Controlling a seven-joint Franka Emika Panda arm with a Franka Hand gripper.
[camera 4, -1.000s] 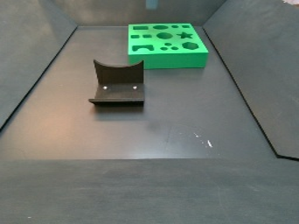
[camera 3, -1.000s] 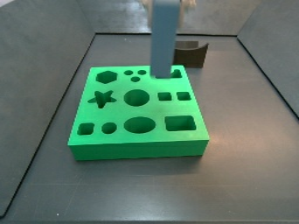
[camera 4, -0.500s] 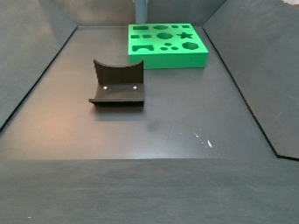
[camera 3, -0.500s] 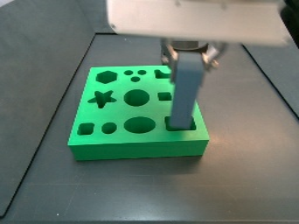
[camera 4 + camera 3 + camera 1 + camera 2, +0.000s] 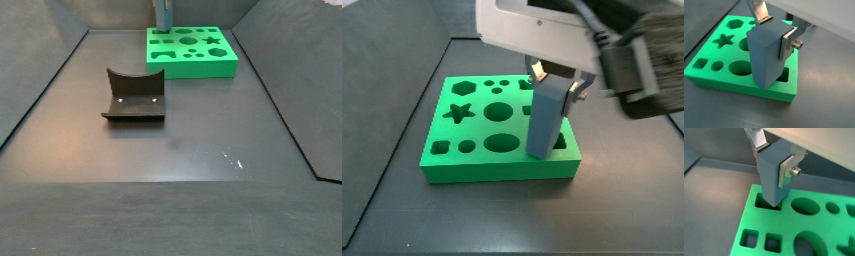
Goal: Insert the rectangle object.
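Right under my wrist, my gripper point(image 5: 775, 27) is clamped on the rectangle object point(image 5: 767, 56), one silver finger point(image 5: 789, 40) pressed flat against a broad face and the other against the opposite face, up near the top end, so the long grey-blue block hangs upright with its lower end free to lead. That high grip makes sense to me: it leaves the whole lower length clear of my fingers to go down into the board. The block's foot sits at the rectangular slot point(image 5: 769, 204) in the corner of the green board point(image 5: 821, 233), and in a wrist view it looks still above the opening, though how far I cannot tell. I hold it turned at an angle to the slot, and I judge any tilt would catch an edge on the foam-like rim. In a side view the block point(image 5: 548, 120) stands tall over the board's near right corner point(image 5: 556, 160), with the round, star and hexagon cut-outs point(image 5: 461, 112) beside it all unfilled. Further off, the board point(image 5: 193, 55) rests flat on the dark floor at the far end of the pen, and the fixture point(image 5: 134, 96), that dark bracket with the curved top, stands well apart from it nearer the camera, playing no part here. Next I reckon on turning the block square to the slot before a straight push down.
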